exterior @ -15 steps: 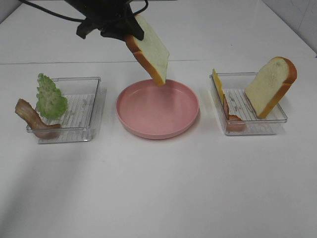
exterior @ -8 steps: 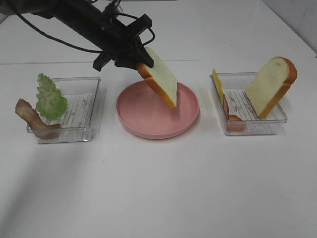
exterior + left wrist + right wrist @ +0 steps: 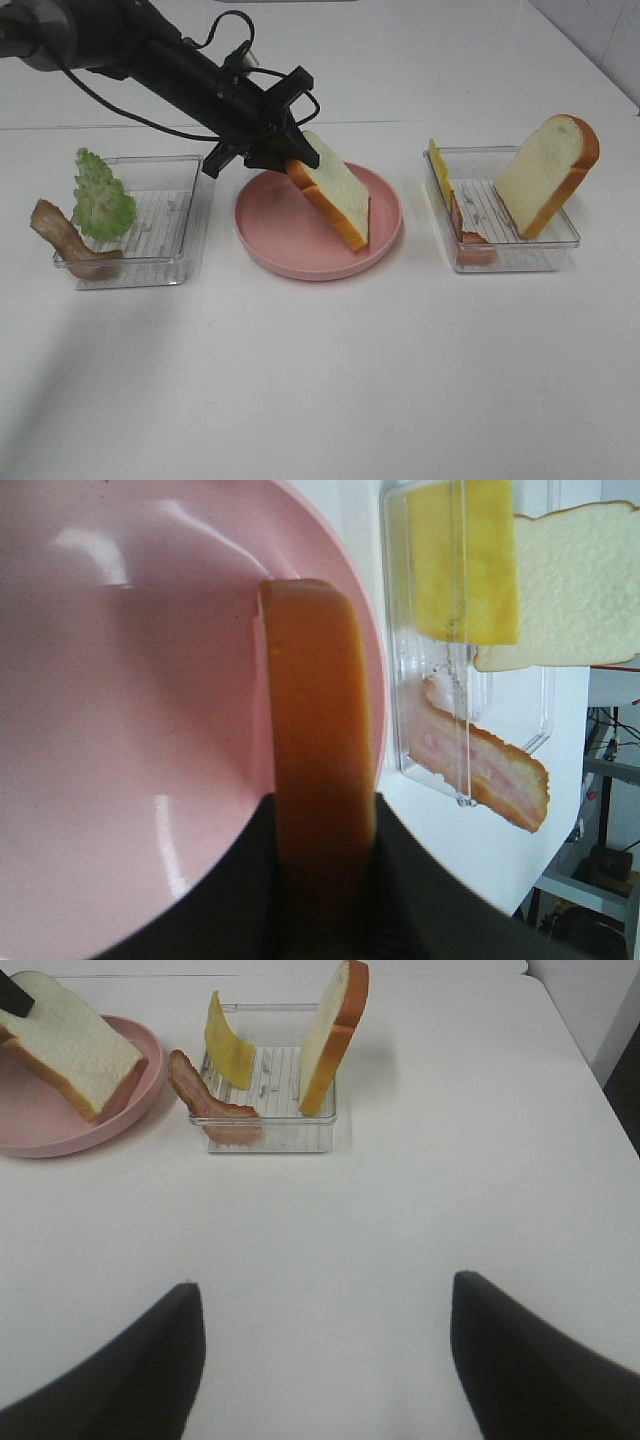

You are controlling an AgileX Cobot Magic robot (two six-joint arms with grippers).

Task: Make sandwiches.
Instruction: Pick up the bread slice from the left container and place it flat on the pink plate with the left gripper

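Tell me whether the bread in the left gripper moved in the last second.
Yes. The bread slice, held by the left gripper, dropped from above the far rim of the pink plate down into it.

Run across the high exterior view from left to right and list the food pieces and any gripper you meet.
bacon strip → lettuce → left gripper → held bread slice → cheese → ham → upright bread slice

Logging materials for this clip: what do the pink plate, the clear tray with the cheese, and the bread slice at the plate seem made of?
Pink plate: likely plastic, smooth, glossy, light glints. Clear tray: hard transparent plastic; its ribbed floor shows through. Bread slice: probably foam, matt, finely pored face, orange crust.
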